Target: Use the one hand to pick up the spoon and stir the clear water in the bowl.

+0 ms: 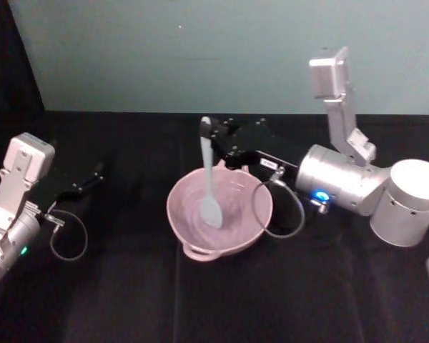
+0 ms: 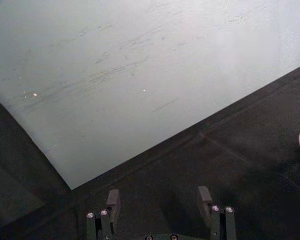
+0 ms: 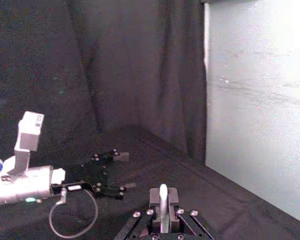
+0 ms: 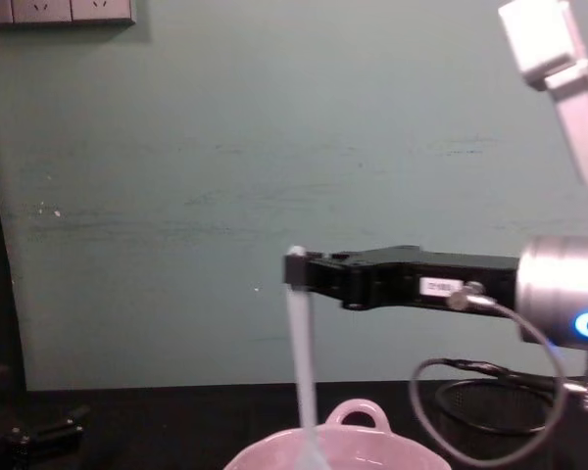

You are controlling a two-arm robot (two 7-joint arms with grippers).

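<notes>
One label in sight is a small white one on the side of the right claw (image 4: 299,269); its print is too small to read. A row of wall sockets (image 4: 69,10) sits high on the pale green wall, with no legible marking.

Counted out: one spoon (image 1: 209,179), one pink bowl (image 1: 252,230), one black mesh cup (image 4: 490,397) and two arms.

The right arm reaches in from the right, forearm and claw lying nearly level above the desk (image 1: 129,286), with a blue light (image 1: 320,195) glowing on the silver wrist and a grey cable looping below it. Its claw is closed narrow on the top of the spoon's handle; in the right wrist view the white handle tip stands between the two jaws. The spoon hangs almost upright from that grip, and its rounded scoop sits low inside the bowl, near the middle.

The bowl stands on the black desk in front of the robot, with its small loop handle on the near rim in the head view. The water (image 1: 236,204) is hard to make out; only faint pale streaks show on the pink inside. The mesh cup stands to the right of the bowl, behind the cable loop in the chest view.

The left arm rests at the left side of the desk, well apart from the bowl. Its claw (image 1: 93,175) points forward and its fingers (image 2: 112,200) are spread wide with nothing between them.
</notes>
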